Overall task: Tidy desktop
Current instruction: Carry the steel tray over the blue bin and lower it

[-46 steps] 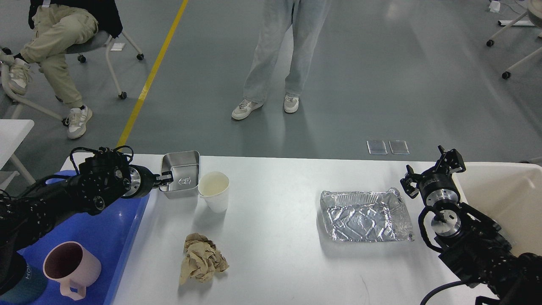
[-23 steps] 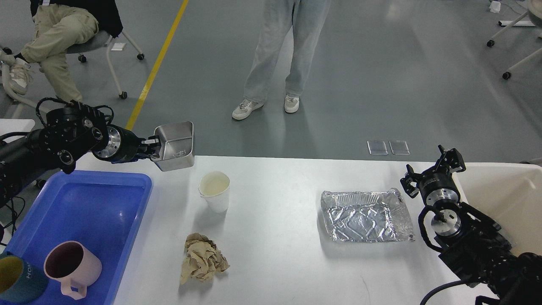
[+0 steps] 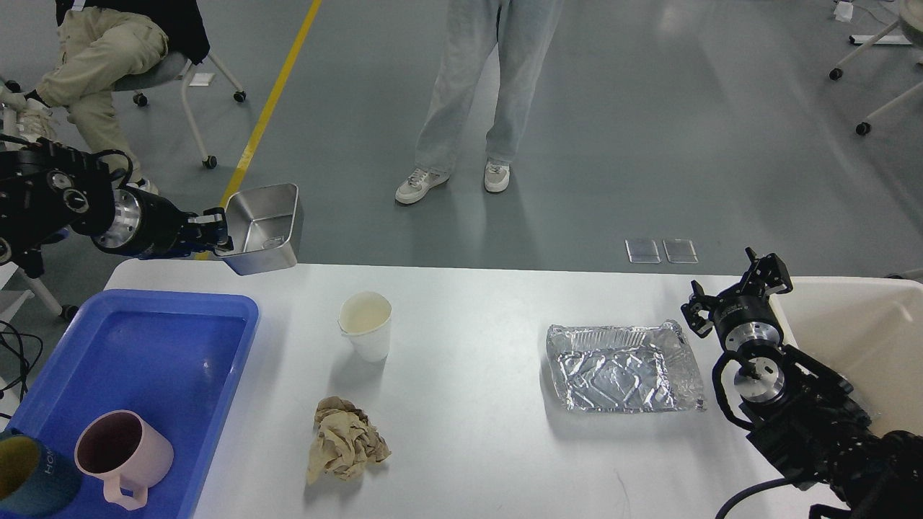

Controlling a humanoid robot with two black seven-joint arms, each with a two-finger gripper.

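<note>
The white desktop (image 3: 476, 432) fills the lower view. My left gripper (image 3: 215, 234) is shut on the rim of a steel tin (image 3: 261, 227) and holds it in the air above the desktop's far left corner. A white paper cup (image 3: 365, 324) stands left of centre. A crumpled brown paper (image 3: 344, 440) lies near the front. A crumpled foil tray (image 3: 624, 366) lies at the right. My right gripper (image 3: 735, 292) is open and empty, just right of the foil tray.
A blue plastic tray (image 3: 155, 346) at the left holds a pink mug (image 3: 122, 454) and a teal cup (image 3: 29, 483). A cream-white bin (image 3: 858, 339) stands at the right edge. People stand and sit beyond the table.
My left gripper has lifted the steel tin off the desktop and carried it up and to the left. The right arm has not moved.
</note>
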